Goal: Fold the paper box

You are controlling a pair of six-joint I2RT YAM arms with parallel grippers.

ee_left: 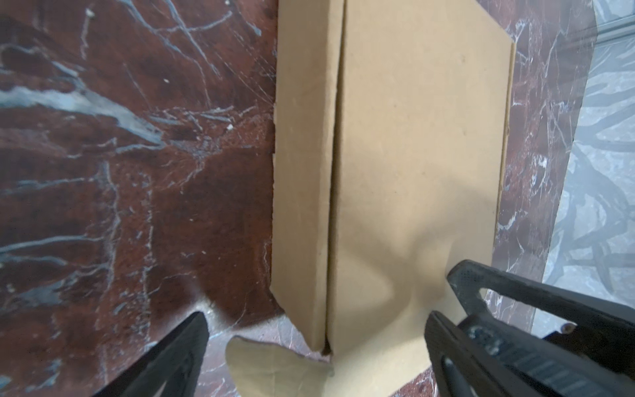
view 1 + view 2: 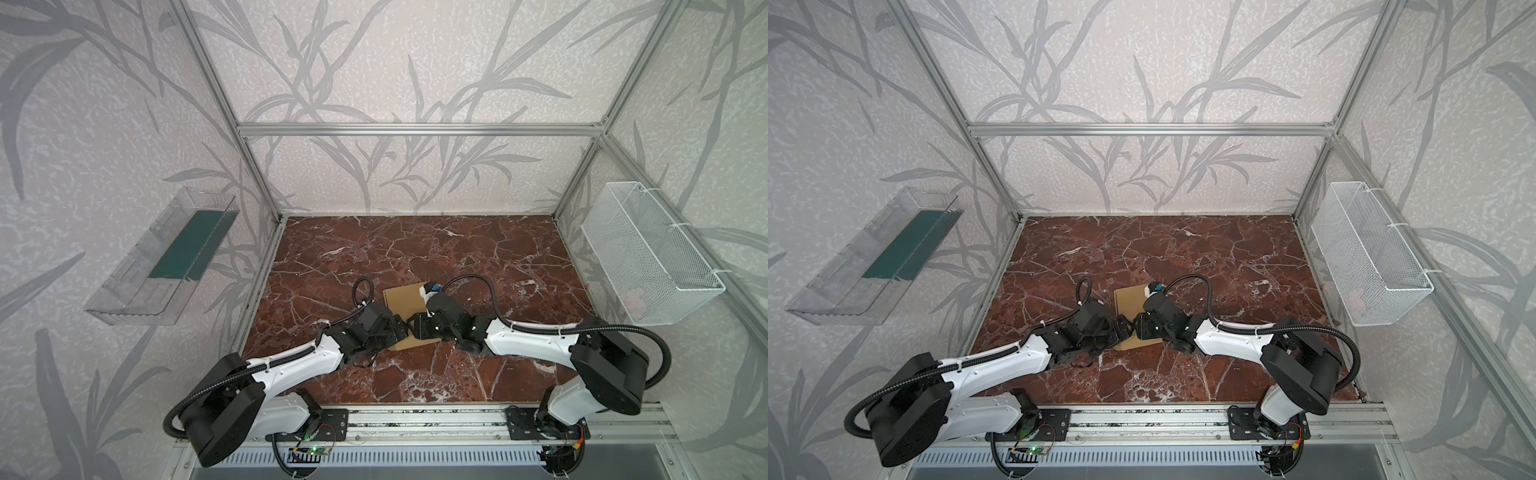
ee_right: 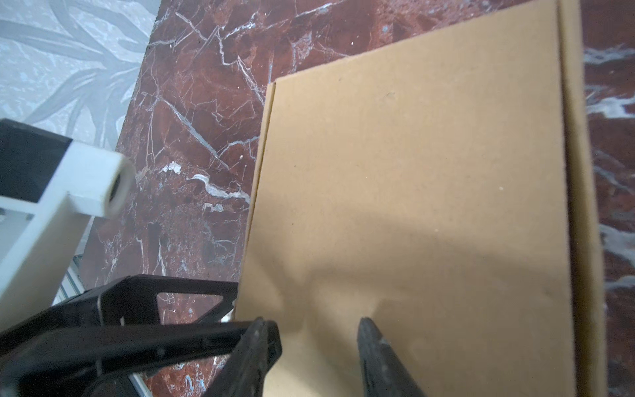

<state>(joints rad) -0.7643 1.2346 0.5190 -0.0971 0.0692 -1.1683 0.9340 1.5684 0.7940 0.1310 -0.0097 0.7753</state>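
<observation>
On the left wall hangs a clear plastic tray [image 2: 137,291] with a dark green sheet [image 2: 191,245] lying in it. Below it, my left arm [image 2: 291,365] reaches in over the red-brown marbled table [image 2: 478,257] toward the middle. Its jaws stand wide open and grip nothing. In the left wrist view one black jaw hangs over bare table beside the box's long side wall and the other over the top panel, so they straddle the box's near end.

The paper box [image 2: 405,299] lies flat on the table at about its middle, and in both top views the two wrists hide its middle part. It is plain tan cardboard and looks closed. The top panel lies flat, and a narrow side wall [image 1: 302,172] runs along one long edge with a thin seam between them. At the near corner a rounded tan flap [image 1: 275,364] pokes out onto the table.

My right arm [image 2: 532,336] comes in from the other side, and the two wrists almost meet over the box's middle. The right jaws are about half open, both tips over the top panel, with only flat cardboard under the gap. I cannot tell whether the tips press on it. On the right wall hangs a white wire mesh basket [image 2: 648,257] holding something pale, too blurred to name.
</observation>
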